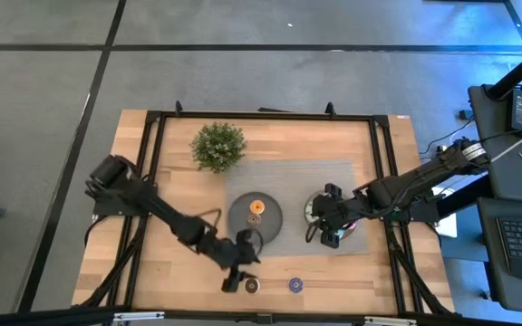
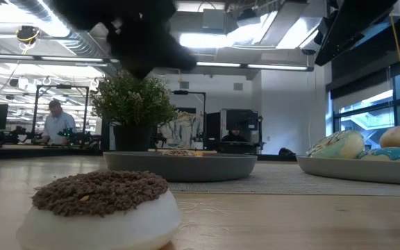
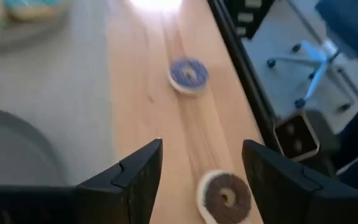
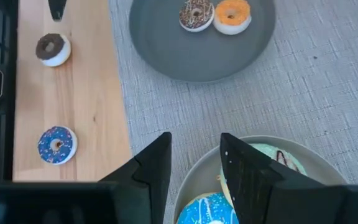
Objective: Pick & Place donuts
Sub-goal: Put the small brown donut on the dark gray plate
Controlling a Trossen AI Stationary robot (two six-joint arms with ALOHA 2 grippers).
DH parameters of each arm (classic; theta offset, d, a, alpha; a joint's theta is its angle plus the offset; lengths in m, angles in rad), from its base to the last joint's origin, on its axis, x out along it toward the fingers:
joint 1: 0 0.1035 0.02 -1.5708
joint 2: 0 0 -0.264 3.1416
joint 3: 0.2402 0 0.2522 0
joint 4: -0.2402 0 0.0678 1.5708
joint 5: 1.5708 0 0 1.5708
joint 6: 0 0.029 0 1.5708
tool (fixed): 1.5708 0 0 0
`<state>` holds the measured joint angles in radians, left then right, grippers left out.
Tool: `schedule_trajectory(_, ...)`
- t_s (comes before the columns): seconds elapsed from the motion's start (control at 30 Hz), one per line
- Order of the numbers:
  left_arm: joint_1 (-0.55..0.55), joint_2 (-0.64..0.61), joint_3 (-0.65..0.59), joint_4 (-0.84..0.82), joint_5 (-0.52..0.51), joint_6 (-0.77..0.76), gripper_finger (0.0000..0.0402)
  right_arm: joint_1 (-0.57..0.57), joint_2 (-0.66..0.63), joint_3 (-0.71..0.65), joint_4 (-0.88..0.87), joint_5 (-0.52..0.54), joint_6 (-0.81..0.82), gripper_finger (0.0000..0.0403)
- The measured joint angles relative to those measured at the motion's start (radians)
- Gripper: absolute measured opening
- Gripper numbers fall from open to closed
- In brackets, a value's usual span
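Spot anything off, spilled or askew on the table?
Nothing stands out. Two mini donuts, orange and brown, sit flat on the dark plate. The dark brown and purple ones lie flat on the wood near the front edge. The left gripper is open above the dark brown one; the right gripper is open over the bowl.

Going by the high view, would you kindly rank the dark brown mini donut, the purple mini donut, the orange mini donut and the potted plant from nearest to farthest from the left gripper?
From the left gripper:
1. Dark brown mini donut, right beside it near the table's front edge.
2. Orange mini donut on the dark plate, and purple mini donut along the front edge: too close to call.
3. Potted plant, toward the back.
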<state>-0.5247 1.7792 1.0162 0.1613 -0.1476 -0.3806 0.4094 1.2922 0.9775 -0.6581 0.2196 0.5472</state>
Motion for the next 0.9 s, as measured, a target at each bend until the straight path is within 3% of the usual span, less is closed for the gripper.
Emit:
schedule_trajectory(0.27, -0.058, 0.122, 0.074, -0.104, -0.046, -0.067, 0.0202, 0.0, 0.001, 0.0, 0.001, 0.0, 0.001, 0.0139)
schedule_trajectory(0.9, -0.077, 0.155, 0.086, -0.134, -0.081, -0.114, 0.0184, 0.0, 0.001, 0.0, 0.001, 0.048, 0.025, 0.0139)
